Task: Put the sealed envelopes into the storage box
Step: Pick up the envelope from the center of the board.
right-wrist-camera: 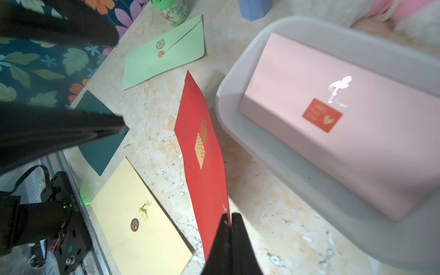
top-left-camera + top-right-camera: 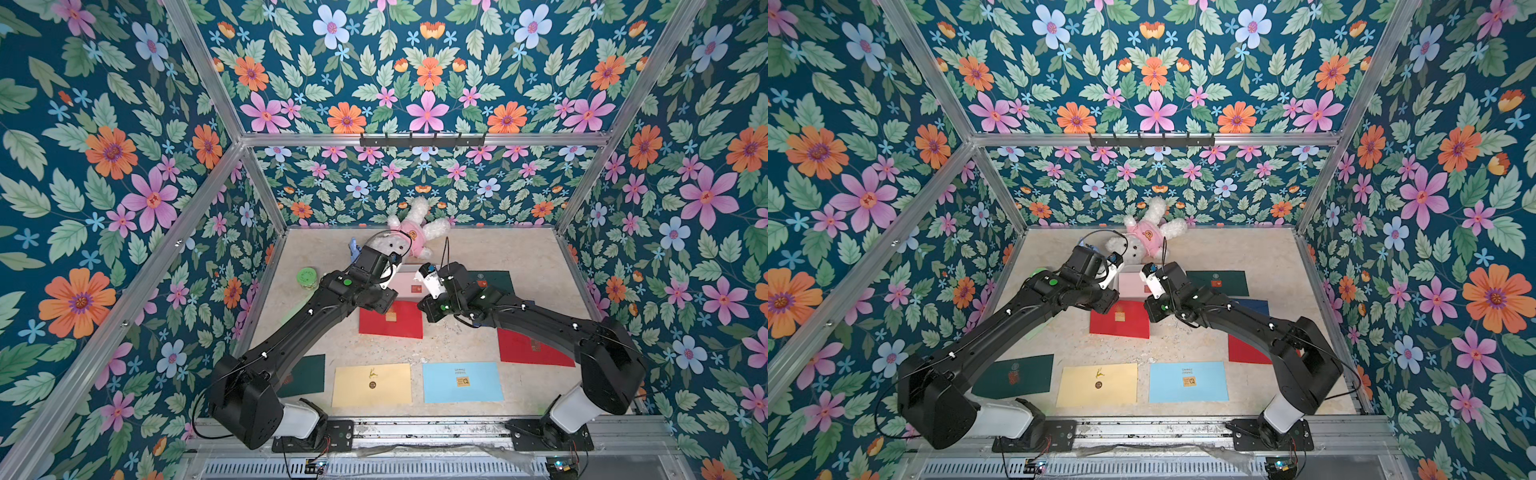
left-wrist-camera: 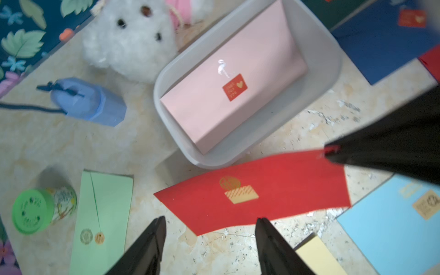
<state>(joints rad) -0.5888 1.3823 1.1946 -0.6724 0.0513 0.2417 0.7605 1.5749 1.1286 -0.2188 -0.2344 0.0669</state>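
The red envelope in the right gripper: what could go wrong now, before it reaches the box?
1. The right gripper pinches only an edge of the red envelope, which already bends; it may slip out or crease.
2. The pink envelope lies tilted in the box, one edge propped against the wall, so the red one may rest on it and slide out.
3. The open left gripper hangs close to the red envelope and might catch it.

Storage box (image 3: 328,78) as landmark: one envelope (image 3: 238,95) inside it, tilted; plush rabbit (image 2: 409,237) behind it; jar (image 2: 306,279) to its left; another envelope (image 2: 390,320) just in front; three more envelopes (image 2: 372,384) (image 2: 461,381) nearer the counter's (image 2: 536,266) front edge.
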